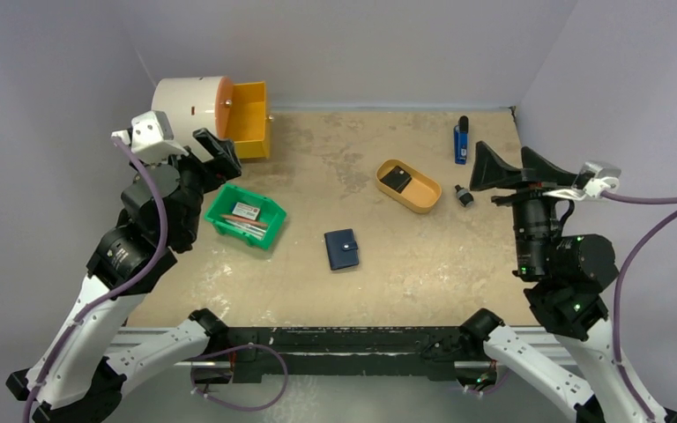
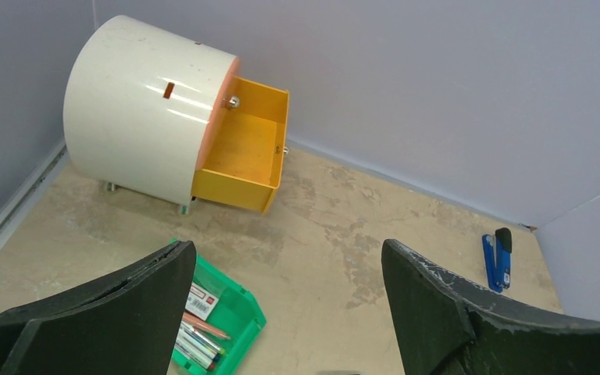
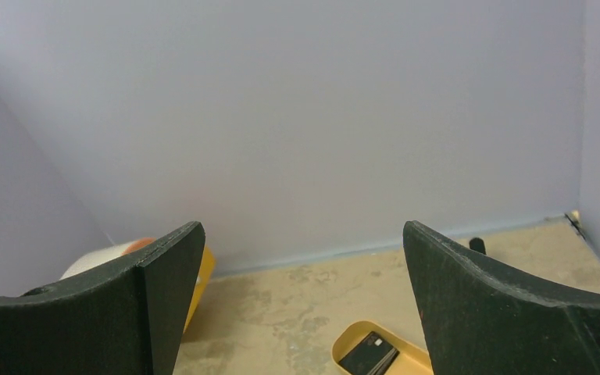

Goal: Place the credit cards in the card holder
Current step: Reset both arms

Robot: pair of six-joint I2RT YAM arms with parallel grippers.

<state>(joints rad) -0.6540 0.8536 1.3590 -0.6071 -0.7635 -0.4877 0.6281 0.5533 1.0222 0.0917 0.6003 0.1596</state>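
Left gripper (image 2: 285, 248) and right gripper (image 3: 303, 226) both splayed, empty. Card holder (image 1: 342, 248) lies closed mid-table; credit cards (image 1: 397, 179) sit in yellow tray (image 1: 420, 203) at its 1 o'clock (right arm's reach). Open holder first, then pinch cards edgewise.

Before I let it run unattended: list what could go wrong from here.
The card holder lies shut; prying it open may just push it across the table. The dark cards lie flat inside the yellow tray, so its walls may block the jaws or the tray may tip.
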